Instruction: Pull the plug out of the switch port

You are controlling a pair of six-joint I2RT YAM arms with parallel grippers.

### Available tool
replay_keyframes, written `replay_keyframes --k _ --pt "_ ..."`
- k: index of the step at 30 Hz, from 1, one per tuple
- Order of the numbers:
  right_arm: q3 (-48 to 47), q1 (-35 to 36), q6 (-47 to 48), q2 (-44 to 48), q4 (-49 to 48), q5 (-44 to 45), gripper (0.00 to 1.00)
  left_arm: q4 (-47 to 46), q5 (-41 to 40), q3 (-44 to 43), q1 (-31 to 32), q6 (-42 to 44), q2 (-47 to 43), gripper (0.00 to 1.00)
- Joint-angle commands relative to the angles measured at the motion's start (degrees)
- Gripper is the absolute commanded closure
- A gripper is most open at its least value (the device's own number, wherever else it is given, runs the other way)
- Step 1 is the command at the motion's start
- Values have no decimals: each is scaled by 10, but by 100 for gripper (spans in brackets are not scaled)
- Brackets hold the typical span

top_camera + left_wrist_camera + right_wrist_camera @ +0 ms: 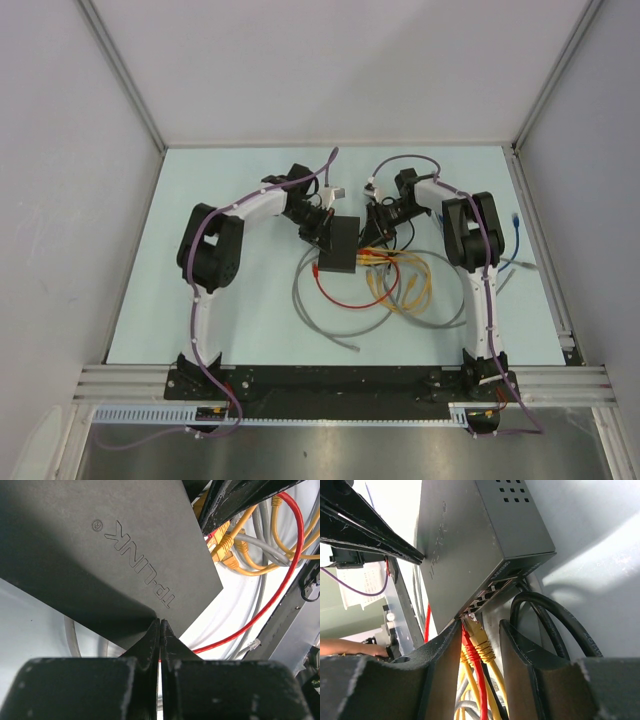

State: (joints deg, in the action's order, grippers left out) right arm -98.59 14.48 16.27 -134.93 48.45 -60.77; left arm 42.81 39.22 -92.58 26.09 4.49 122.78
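Mid-bench (200, 300), a little nearer the far edge: the switch (338, 252), flat and matte black, with TP-LINK embossed on its top face. Along its narrow edge, on the side toward the bench's right edge: the row of ports (490, 592).

Left gripper (160, 625): pressed fully together, no gap at the tips, nothing pinched between them. Tips set against the switch's top face, right at its edge. In the right wrist view, the same dark point meeting that face.

Right gripper (480, 626): partly spread, up at the port row, astride the red plug (466, 629) and the yellow plug (481, 642) beside it. Both plugs seated in their ports. Red plug close against the inner face of one of the fingers (442, 660), a thin gap between the yellow plug and the other. Cannot tell whether either plug is actually squeezed; no firm pinch visible.

Beside the right gripper, at the end of the port row: a thick black cable (555, 625), looping down.

Loose on the bench toward the near edge from the switch: a red cable (345, 298), a grey cable (305, 300) and a tangle of yellow cables (405, 285). Near the right edge: a blue cable (516, 225).
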Motion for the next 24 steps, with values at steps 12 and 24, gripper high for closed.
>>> replay_keyframes --k 12,24 --pt "-29 -2 -20 -21 -22 -6 51 1 -37 1 0 13 23 100" --pt "-24 2 -25 -19 -34 22 65 0 -41 4 3 15 19 100"
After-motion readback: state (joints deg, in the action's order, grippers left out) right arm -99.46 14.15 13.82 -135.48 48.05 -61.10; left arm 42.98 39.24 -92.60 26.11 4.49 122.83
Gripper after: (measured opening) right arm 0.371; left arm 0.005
